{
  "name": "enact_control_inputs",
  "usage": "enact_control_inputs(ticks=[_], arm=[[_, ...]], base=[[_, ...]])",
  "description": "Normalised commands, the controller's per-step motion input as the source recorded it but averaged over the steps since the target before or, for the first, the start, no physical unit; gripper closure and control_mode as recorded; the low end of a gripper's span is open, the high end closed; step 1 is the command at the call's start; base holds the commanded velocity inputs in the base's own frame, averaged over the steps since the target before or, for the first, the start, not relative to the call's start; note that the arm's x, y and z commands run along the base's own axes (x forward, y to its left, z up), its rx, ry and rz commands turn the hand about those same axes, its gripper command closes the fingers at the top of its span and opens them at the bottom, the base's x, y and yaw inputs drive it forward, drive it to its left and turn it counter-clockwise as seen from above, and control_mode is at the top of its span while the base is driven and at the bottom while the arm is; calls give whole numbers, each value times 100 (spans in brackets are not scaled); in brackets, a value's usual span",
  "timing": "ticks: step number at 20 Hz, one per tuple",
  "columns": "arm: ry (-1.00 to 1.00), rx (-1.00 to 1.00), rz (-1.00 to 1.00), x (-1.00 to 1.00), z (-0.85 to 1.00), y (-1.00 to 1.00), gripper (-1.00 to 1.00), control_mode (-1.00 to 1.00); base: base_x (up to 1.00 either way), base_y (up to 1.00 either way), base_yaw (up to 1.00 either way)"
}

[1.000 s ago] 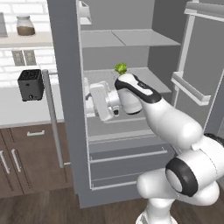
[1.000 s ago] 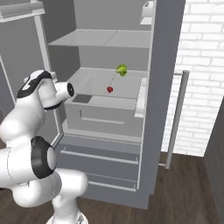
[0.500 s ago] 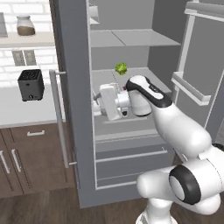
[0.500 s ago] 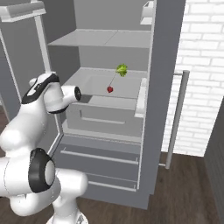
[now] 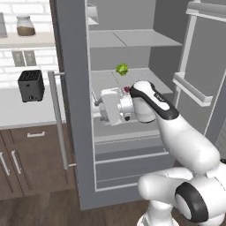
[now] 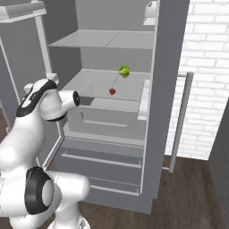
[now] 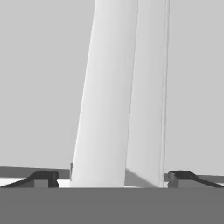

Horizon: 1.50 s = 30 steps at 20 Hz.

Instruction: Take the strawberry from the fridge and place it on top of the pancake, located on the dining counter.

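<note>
Strawberry (image 6: 112,91) on fridge (image 6: 156,112) shelf, no label legible anywhere

Two cameras behind the arm, one to its left and one to its right, both look forward and down into the same open fridge (image 5: 132,53) (image 6: 107,44) shelves; the hand camera sits very near pale grey fridge panels (image 7: 122,87)
</note>
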Motion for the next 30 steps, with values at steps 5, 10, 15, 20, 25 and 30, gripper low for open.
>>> enact_control_inputs(ticks=[5,10,15,20,25,30], arm=[[0,-2,0,-33,29,98,-100,-100],[-1,0,0,-78,47,51,-100,-100],[-3,0,0,-100,49,14,-100,-100],[-2,-3,0,-94,41,3,-100,-100],[-7,-30,1,-12,-19,-10,-100,-100],[-30,-39,-1,-33,45,-75,-100,-100]], base=[[0,0,0],[0,0,0],[0,0,0],[0,0,0],[0,0,0],[0,0,0]])
